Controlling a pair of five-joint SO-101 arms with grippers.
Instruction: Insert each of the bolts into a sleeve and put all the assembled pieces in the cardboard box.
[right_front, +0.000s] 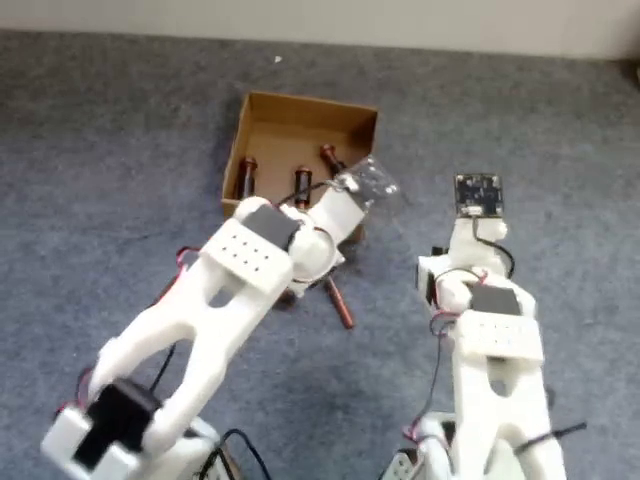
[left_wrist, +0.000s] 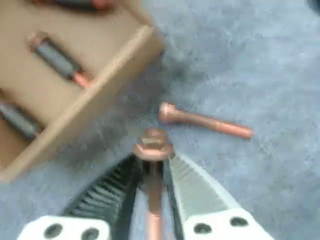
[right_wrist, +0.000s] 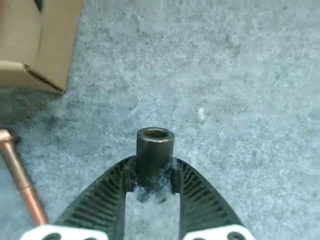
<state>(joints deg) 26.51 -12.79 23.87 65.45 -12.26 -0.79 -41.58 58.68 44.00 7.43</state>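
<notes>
**Mating risk: bolt points thread-first, sleeve held shallow**

left claw (left_wrist: 152, 162) clamped on a bolt (left_wrist: 152, 145), head past the tips, shank running across the fingers; right claw (right_wrist: 153, 172) pinching a sleeve (right_wrist: 155, 145) by its rear end, bore facing the wrist camera; likely failures: threaded end won't enter the bore; side load twists the sleeve out; loose bolt (left_wrist: 205, 120) just ahead of the left tips could get knocked; cardboard box (left_wrist: 100, 95) beyond it, assembled pieces (left_wrist: 57, 57) inside.
</notes>
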